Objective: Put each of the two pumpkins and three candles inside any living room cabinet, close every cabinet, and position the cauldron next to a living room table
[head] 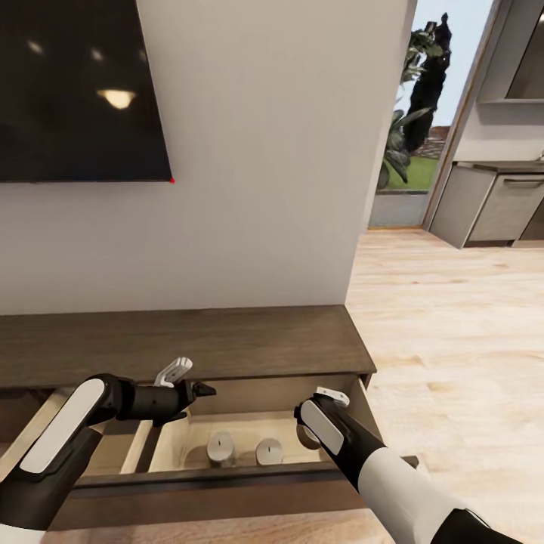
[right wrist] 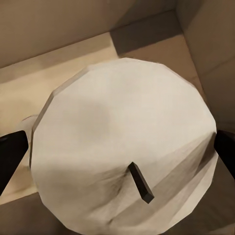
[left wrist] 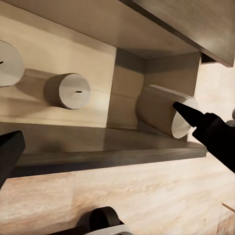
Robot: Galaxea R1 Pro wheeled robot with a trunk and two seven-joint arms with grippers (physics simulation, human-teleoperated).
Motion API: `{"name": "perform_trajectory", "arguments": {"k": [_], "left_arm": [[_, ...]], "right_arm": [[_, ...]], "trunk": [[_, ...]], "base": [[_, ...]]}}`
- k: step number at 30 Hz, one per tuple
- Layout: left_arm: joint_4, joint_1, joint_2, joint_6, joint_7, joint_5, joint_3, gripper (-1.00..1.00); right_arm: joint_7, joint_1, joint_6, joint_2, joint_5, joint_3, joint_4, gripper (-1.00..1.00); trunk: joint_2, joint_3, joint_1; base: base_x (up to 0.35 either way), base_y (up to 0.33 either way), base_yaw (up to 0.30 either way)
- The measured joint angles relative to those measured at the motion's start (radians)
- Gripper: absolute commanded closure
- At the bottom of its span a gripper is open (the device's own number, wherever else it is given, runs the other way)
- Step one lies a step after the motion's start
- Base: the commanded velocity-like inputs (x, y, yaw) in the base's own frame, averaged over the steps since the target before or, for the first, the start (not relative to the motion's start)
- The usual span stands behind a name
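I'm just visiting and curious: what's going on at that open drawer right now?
Right gripper in the open cabinet drawer, shut on a candle. Two candles already stand inside. Left gripper open, empty, above the drawer. Nothing in the way.

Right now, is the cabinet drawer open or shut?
Open: the drawer is pulled out from the cabinet, with two candles standing upright inside.

bright, even light; ceiling lamps glare on the dark screen [head: 79, 91]; soft, slightly blurry renders.
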Motion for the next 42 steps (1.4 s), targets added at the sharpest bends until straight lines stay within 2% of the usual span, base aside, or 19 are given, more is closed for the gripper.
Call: {"name": "perform_trajectory", "arguments": {"k": [15, 21, 42], "left_arm": [[-0.008, 0.0, 0.001, 0.0, 0.0, 0.001, 0.0, -1.0], [-0.008, 0.0, 0.002, 0.0, 0.0, 0.001, 0.0, -1.0], [-0.007, 0.0, 0.002, 0.001, 0.0, 0.002, 0.0, -1.0]], "right_arm": [[0.006, 0.0, -0.003, -0.003, 0.004, 0.0, 0.001, 1.0], [0.006, 0.0, -0.052, -0.004, 0.005, 0.0, 0.004, 1.0], [0.006, 0.0, -0.055, -0.004, 0.005, 0.0, 0.014, 1.0]], "trunk": [[-0.105, -0.047, 0.058], [-0.105, -0.047, 0.058], [-0.112, -0.05, 0.061]], "base": [[0.0, 0.0, 0.0], [0.0, 0.0, 0.0], [0.024, 0.0, 0.0]]}}
